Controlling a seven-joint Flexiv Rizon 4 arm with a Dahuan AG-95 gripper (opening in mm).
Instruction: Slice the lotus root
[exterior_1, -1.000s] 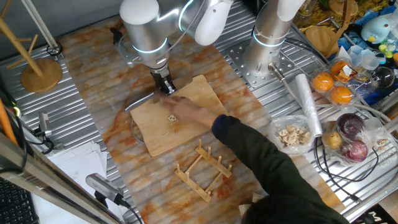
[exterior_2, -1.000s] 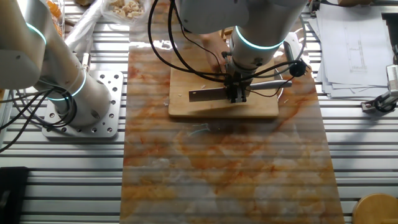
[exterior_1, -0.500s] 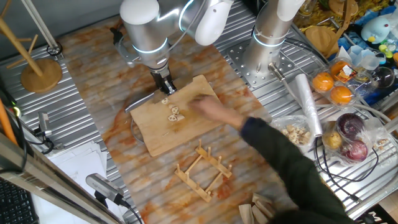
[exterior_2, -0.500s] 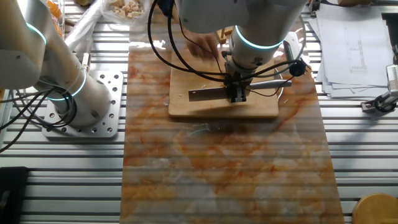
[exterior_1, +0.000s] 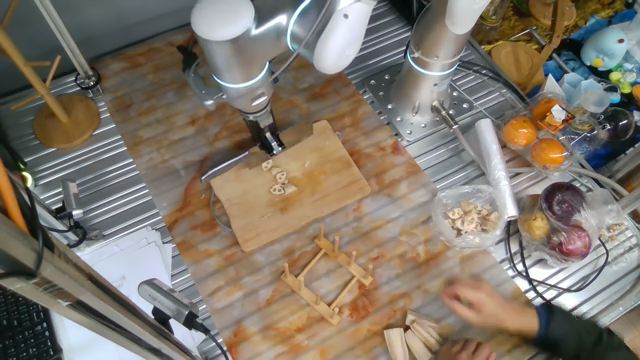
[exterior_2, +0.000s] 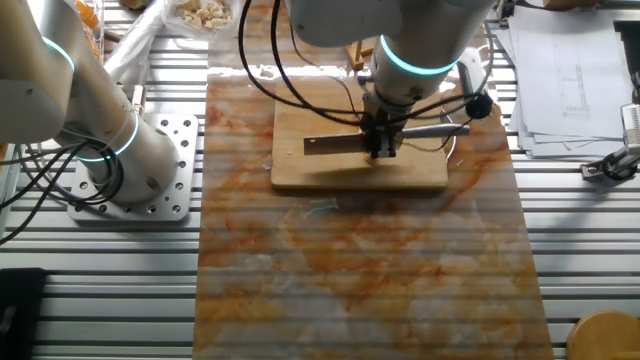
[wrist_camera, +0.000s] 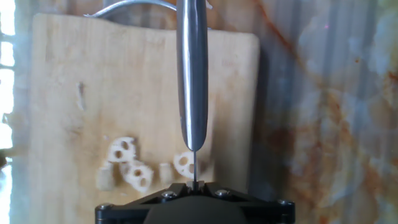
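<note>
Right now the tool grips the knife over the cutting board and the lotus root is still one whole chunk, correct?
Not quite. The tool does grip the knife over the cutting board, but the lotus root is already in several holed slices, as the hand view shows.

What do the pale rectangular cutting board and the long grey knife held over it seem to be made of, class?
The pale rectangular cutting board looks like unvarnished light wood: matt, with faint grain lines and scuffs. The long grey knife looks like polished steel, going by its smooth, evenly shiny surface; its handle is hidden inside the gripper, so that part stays open.
</note>
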